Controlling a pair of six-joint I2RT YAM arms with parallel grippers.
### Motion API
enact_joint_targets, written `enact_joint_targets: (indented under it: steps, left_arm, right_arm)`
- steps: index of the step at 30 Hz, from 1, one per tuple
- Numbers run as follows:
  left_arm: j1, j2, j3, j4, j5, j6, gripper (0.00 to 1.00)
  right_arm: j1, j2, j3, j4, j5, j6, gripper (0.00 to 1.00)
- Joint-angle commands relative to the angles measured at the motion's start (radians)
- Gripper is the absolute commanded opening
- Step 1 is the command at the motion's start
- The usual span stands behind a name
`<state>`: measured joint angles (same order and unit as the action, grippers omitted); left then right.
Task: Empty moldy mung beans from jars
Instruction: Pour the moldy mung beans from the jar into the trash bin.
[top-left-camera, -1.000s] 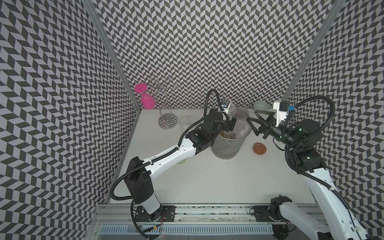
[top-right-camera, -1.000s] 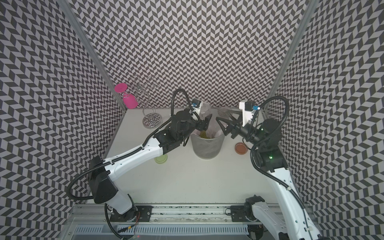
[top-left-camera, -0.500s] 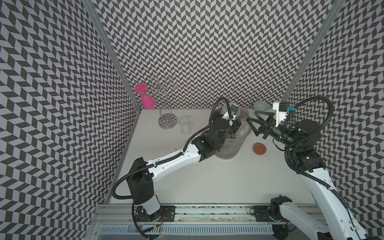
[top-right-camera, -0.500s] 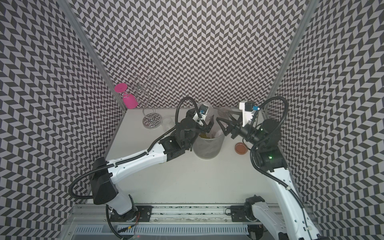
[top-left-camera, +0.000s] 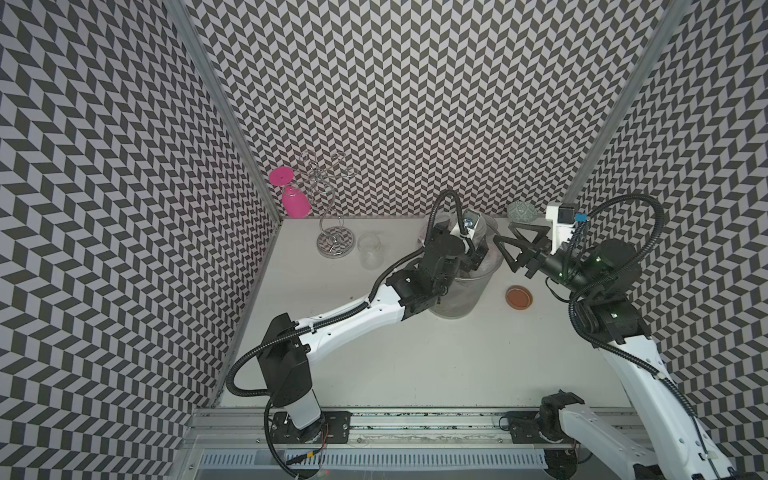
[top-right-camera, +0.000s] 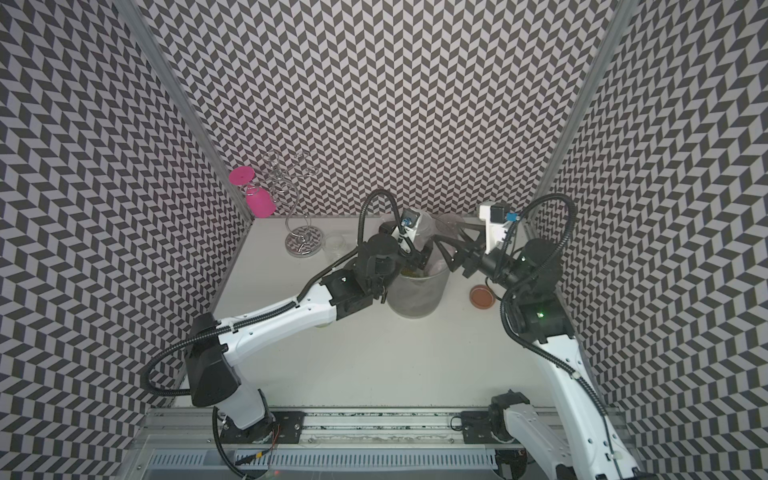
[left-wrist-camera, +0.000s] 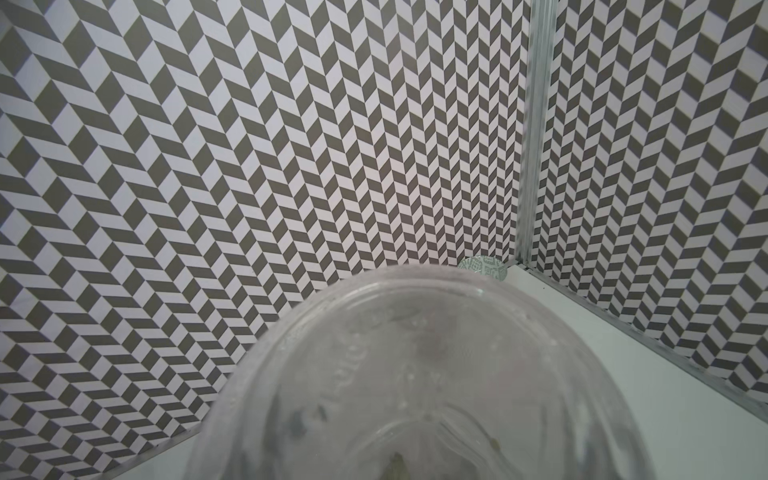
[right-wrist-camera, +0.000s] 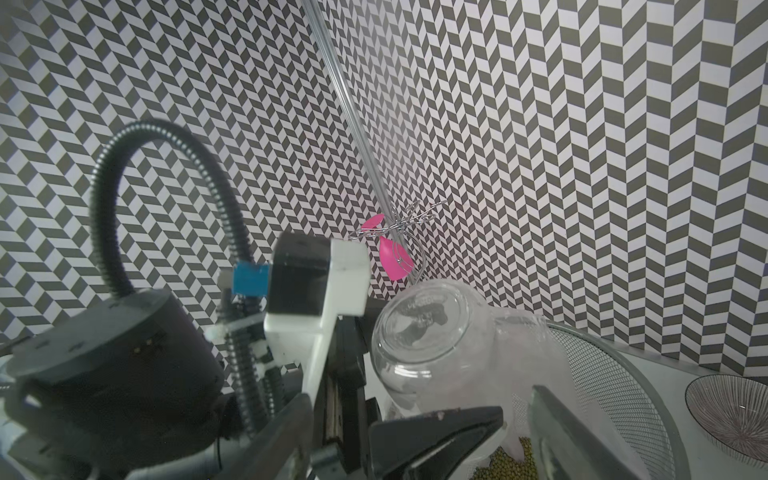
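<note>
Olive-green mung beans (right-wrist-camera: 511, 461) lie inside the tall grey mesh bin (top-left-camera: 461, 295). Right over them hangs the upturned clear glass jar (right-wrist-camera: 436, 345), base tipped up, mouth down inside the bin's rim! The left claw (top-left-camera: 473, 249) is clamped around that jar's body. In the left wrist view the glass fills the lower frame, with a few greenish specks clinging inside. Across the bin, the right claw (top-left-camera: 509, 237) hovers just beside the rim, jaws spread wide, nothing in them. On the white worktop (top-left-camera: 415, 365), a round orange-brown lid (top-left-camera: 518, 297) lies flat near the bin on the right arm's side. A second clear glass jar (top-left-camera: 370, 249), lidless and upright, stands apart on the left arm's side. It is near a wire rack (top-left-camera: 332, 232) with a pink goblet (top-left-camera: 295, 203) hanging upside down. A patterned bowl (top-left-camera: 521, 212) sits in the far corner.
</note>
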<state>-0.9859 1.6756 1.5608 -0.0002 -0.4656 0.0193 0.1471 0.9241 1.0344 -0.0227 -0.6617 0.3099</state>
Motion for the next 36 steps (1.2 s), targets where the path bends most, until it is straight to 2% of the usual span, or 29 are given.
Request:
enact_joint_targets:
  steps: [1, 5, 7, 11, 17, 19, 26, 30, 36]
  left_arm:
    - [0.043, -0.043, 0.112, -0.13, 0.175, -0.183, 0.55]
    - [0.145, -0.048, 0.163, -0.233, 0.38, -0.318, 0.56]
    - [0.17, -0.046, 0.186, -0.263, 0.435, -0.341, 0.56]
    - [0.183, -0.03, 0.235, -0.317, 0.46, -0.338, 0.56]
    - [0.181, -0.003, 0.228, -0.298, 0.506, -0.306, 0.56]
    - [0.148, 0.003, 0.205, -0.277, 0.438, -0.245, 0.56]
    - [0.047, 0.022, 0.09, -0.142, 0.091, -0.05, 0.55]
    - [-0.034, 0.079, 0.071, -0.043, -0.171, 0.14, 0.55]
    - [-0.042, 0.094, 0.017, 0.076, -0.241, 0.214, 0.54]
  right_arm:
    - [-0.007, -0.011, -0.011, 0.045, -0.006, 0.012, 0.79]
    - [-0.009, -0.008, -0.026, 0.072, -0.024, 0.034, 0.79]
    - [-0.009, -0.005, -0.031, 0.077, -0.03, 0.039, 0.79]
    - [-0.01, -0.004, -0.03, 0.081, -0.036, 0.041, 0.79]
    - [-0.011, -0.008, -0.03, 0.076, -0.034, 0.038, 0.79]
    - [-0.012, -0.011, -0.029, 0.072, -0.03, 0.035, 0.79]
    - [-0.02, -0.022, -0.029, 0.068, -0.02, 0.029, 0.79]
    - [-0.025, -0.026, -0.031, 0.059, -0.01, 0.019, 0.79]
    - [-0.029, -0.033, -0.032, 0.051, -0.009, 0.015, 0.79]
